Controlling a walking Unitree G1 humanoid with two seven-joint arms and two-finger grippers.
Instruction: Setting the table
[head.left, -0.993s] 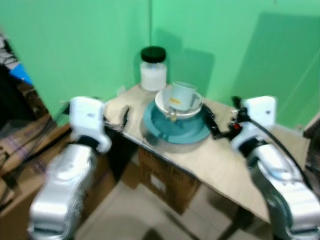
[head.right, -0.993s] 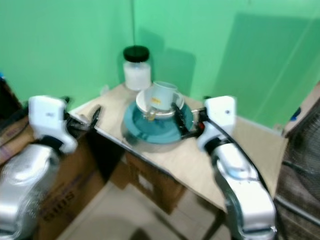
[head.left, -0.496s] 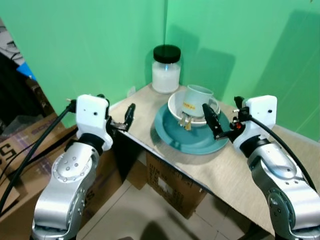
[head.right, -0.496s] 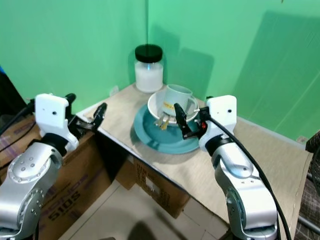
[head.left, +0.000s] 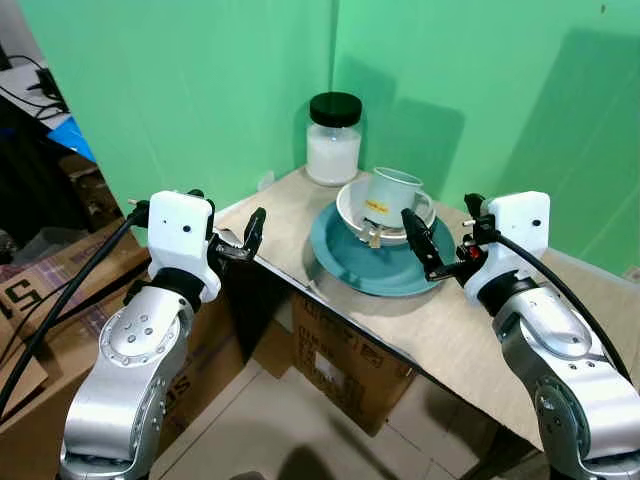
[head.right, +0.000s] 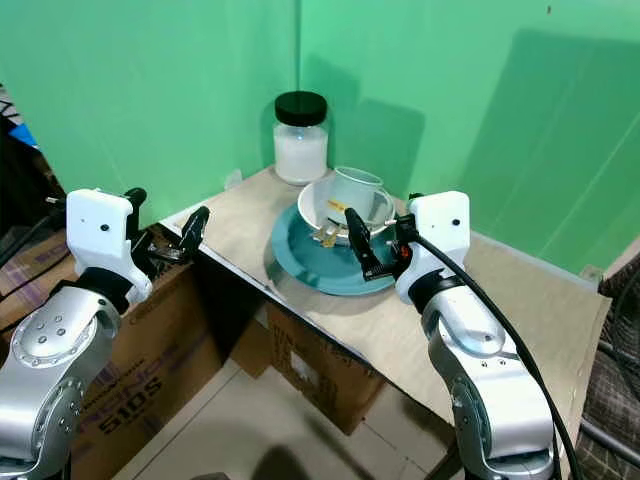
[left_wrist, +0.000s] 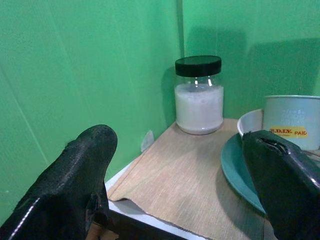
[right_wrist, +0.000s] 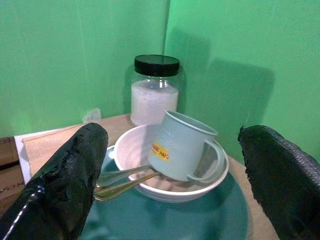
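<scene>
Two grippers: left gripper (head.left: 245, 236) at table (head.left: 470, 320) corner, right gripper (head.left: 425, 247) over teal plate (head.left: 352, 262), both spread wide, holding nothing.
Stack: mug (right_wrist: 181, 146) tilted in white bowl (right_wrist: 131, 151) on plate.
Cutlery: in bowl.
Jar (head.left: 334, 139): behind, by wall.

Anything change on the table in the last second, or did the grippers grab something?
Nothing taken or released. The view steadied and shifted, so the camera moved. The right gripper stays open over the teal plate, the left gripper open at the table's corner. The mug, white bowl and jar sit as before.

Bare table (head.left: 285, 225) left of plate (head.left: 345, 268), jar (head.left: 334, 140) behind.
</scene>
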